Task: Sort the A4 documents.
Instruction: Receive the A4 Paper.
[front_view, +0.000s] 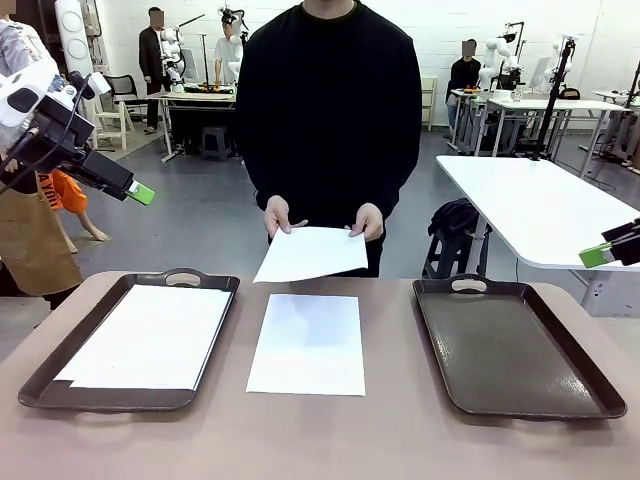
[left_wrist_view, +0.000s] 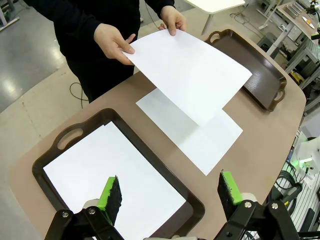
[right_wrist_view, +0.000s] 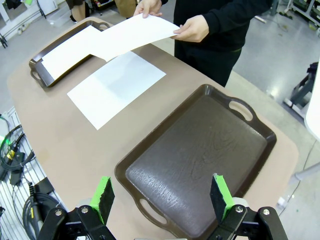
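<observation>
Left gripper (left_wrist_view: 170, 191) hangs well above the table (right_wrist_view: 60, 135), green pads spread wide, nothing between them. Directly below its fingers lies the left tray (left_wrist_view: 155, 164), and the trayed sheet (left_wrist_view: 100, 165) sits flat inside it, covering most of the tray floor. Just past this gripper's fingertips, off the tray's far rim, the table sheet (left_wrist_view: 210, 145) rests flat on the bare tabletop between the two trays. Farther out from the gripper and raised off the table is the lifted sheet (left_wrist_view: 190, 70), tilted, with a person's hand (left_wrist_view: 111, 42) pinching one far corner and the other hand (left_wrist_view: 172, 17) on the next; its near end overhangs the table sheet without touching it.

Over to the right gripper (right_wrist_view: 162, 192): also released, pads wide apart, holding nothing, poised above the near handle end of the right tray (right_wrist_view: 200, 150), whose dark floor is bare. From this gripper the table sheet lies ahead, off to one side of the tray, and the lifted sheet floats beyond it.
</observation>
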